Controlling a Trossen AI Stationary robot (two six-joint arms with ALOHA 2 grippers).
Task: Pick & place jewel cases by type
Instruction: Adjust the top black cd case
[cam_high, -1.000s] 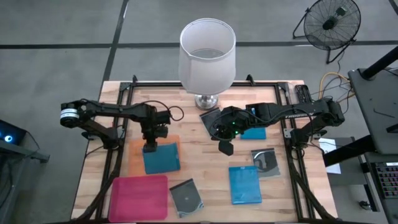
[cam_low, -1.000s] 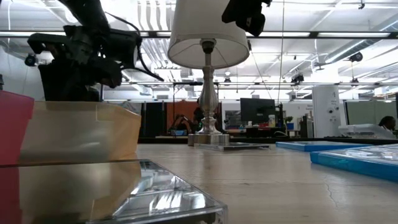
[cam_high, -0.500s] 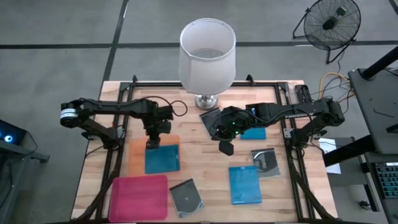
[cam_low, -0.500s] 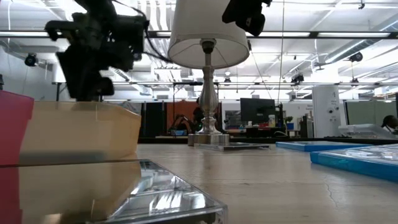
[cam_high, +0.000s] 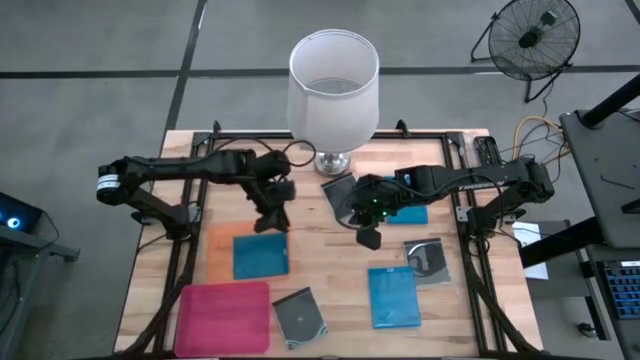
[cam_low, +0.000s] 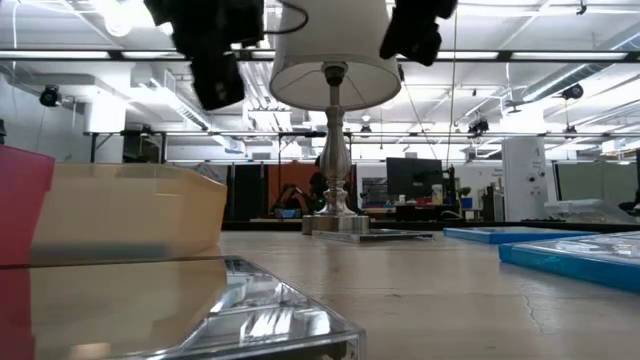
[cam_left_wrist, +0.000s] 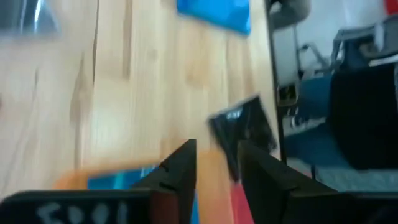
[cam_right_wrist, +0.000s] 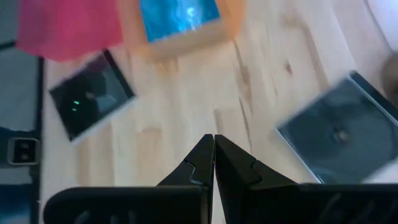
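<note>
left gripper (cam_high: 273, 218) up off the table, just past the far right corner of the orange tray (cam_high: 217, 248), fingers parted by a narrow gap and holding nothing. one blue case (cam_high: 260, 254) already flat in that tray. nearest unsorted piece for this arm, by judgement: the grey transparent case (cam_high: 338, 192) at the foot of the lamp (cam_high: 333, 88), lying off to the gripper's right and a little farther back, edges skewed to the table's sides. closer still to the right gripper (cam_high: 367, 237), which hangs pressed together and empty just in front of it. second blue case (cam_high: 408, 211) just beyond, partly under the right arm. third blue case (cam_high: 393, 296) and another grey case (cam_high: 428, 260) toward the front right; last grey case (cam_high: 300, 317) touching or just beside the pink tray (cam_high: 224, 317), front left. likely a reach rightward for the left arm, with the right arm close enough to get in the way.
</note>
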